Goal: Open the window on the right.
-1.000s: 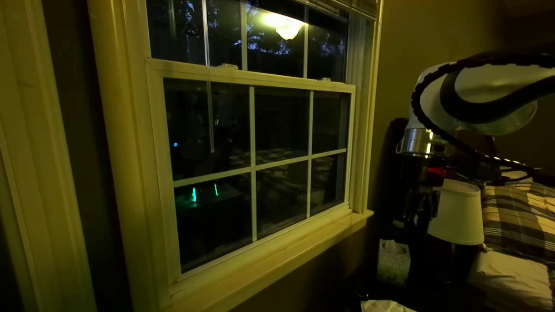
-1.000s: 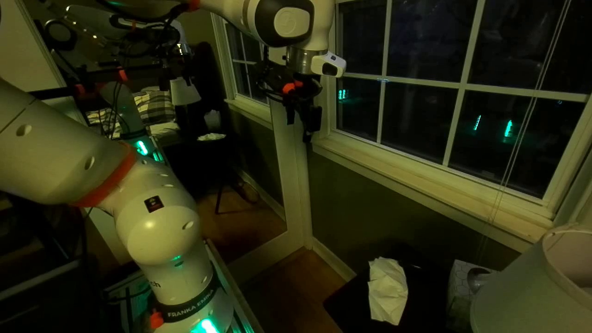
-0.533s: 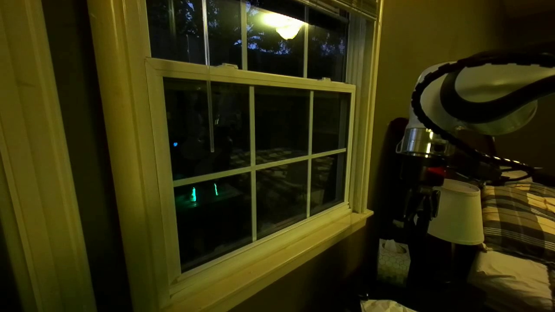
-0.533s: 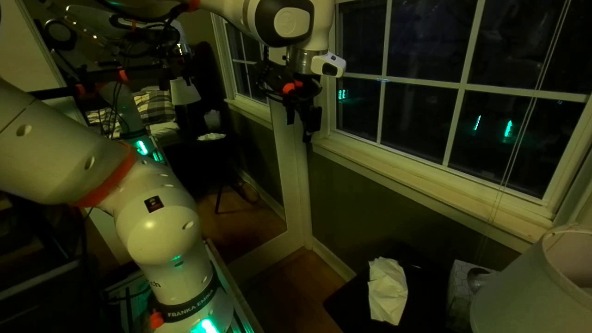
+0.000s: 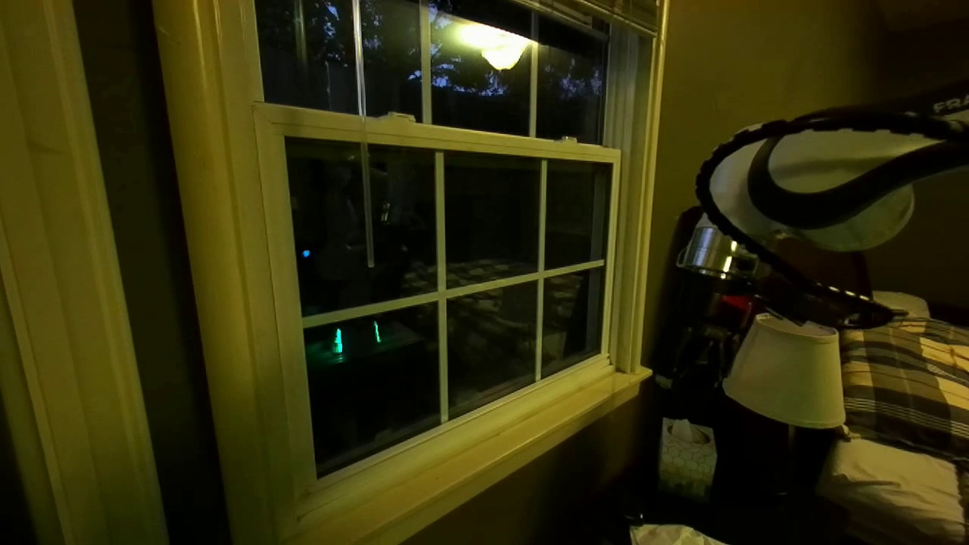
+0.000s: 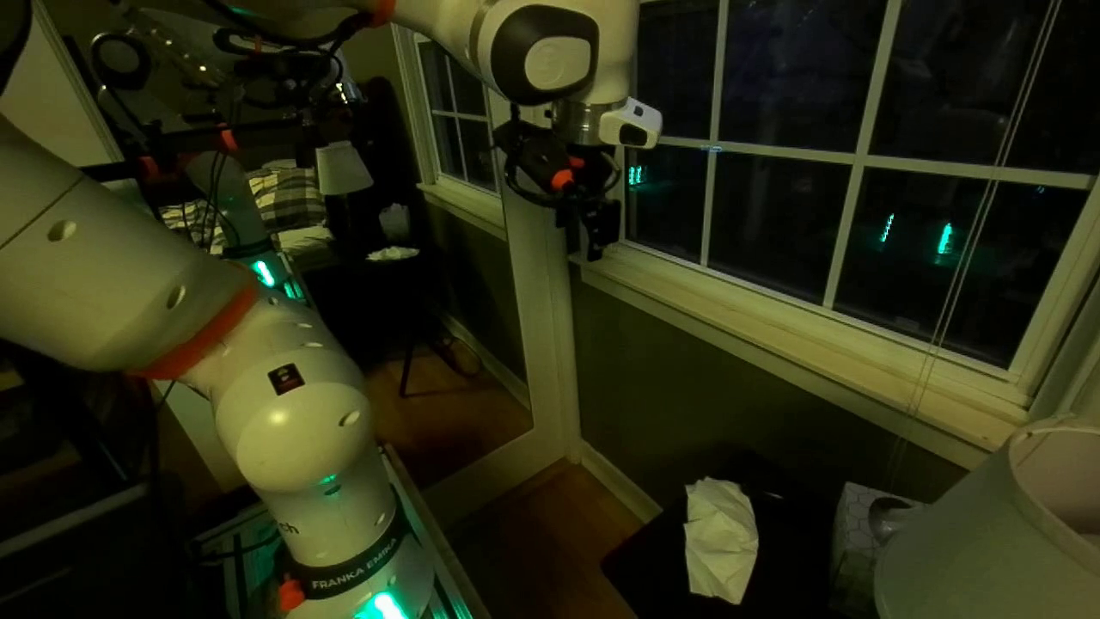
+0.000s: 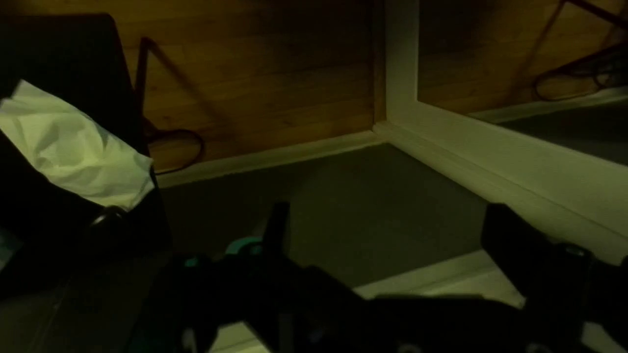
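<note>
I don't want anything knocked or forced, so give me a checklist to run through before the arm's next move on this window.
1. Gripper open: ok; the wrist view shows its fingers apart with nothing held.
2. Gripper on the lower sash: not ok; in an exterior view it hangs off to one side, apart from it.
3. Sash latches released: cannot tell; too small and dim.
4. Path free of the clear wand: not ok; it hangs across the sash's upper left pane in an exterior view.
5. Lampshade clear of the gripper: ok; they stand apart in an exterior view.
</note>
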Available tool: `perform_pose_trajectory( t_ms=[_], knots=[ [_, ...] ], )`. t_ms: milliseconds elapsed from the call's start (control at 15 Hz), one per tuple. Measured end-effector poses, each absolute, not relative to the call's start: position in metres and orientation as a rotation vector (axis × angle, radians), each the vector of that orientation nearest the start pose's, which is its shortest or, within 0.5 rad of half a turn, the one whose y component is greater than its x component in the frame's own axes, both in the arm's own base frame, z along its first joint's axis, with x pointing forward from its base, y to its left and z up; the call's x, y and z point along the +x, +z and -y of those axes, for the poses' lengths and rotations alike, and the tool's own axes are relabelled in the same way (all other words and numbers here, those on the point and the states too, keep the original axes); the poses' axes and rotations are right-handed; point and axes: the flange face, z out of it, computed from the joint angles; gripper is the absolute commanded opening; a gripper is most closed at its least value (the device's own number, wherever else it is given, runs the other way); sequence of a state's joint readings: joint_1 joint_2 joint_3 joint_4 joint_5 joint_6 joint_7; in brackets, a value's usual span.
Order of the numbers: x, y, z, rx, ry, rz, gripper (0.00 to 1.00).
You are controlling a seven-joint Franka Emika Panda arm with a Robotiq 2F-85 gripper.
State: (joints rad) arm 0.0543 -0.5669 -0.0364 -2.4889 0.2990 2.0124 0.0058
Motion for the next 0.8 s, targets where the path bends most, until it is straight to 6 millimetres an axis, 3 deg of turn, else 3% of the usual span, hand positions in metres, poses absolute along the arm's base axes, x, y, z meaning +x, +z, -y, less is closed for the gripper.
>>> perform_pose_trajectory(
  t_ms=[333, 800],
  knots=[
    [0.440, 0.448, -0.001, -2.645, -0.324, -0.114, 1.00],
    [0.490, 0.397, 0.027, -2.280, -0.413, 0.035, 1.00]
  ],
)
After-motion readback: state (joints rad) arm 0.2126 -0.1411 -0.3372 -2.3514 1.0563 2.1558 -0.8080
